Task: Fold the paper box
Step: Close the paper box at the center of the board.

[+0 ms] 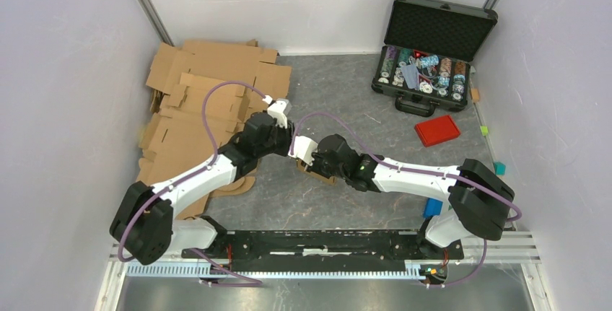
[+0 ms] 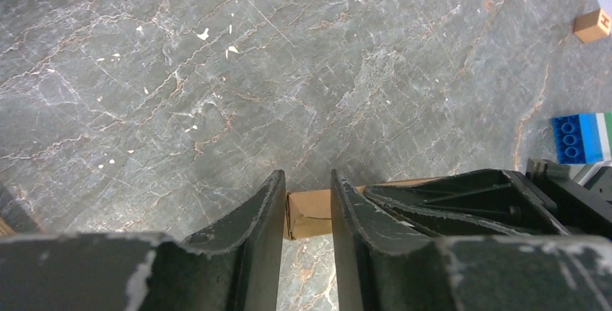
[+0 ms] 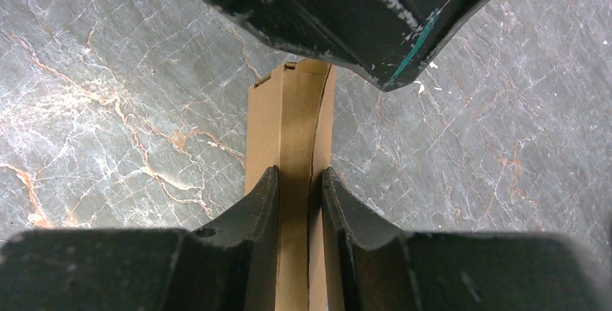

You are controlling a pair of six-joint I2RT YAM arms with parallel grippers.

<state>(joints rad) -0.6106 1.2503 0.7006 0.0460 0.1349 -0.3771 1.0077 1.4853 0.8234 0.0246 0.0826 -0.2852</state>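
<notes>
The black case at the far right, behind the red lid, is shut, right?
Not shut: the black case stands open, chips showing inside, as the top external view shows. It is at the far right, behind the red lid.

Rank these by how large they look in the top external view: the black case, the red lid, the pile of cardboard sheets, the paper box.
1. pile of cardboard sheets
2. black case
3. red lid
Not ranked: paper box. It is mostly hidden here. The part that shows looks smallest, but this is unsure.
</notes>
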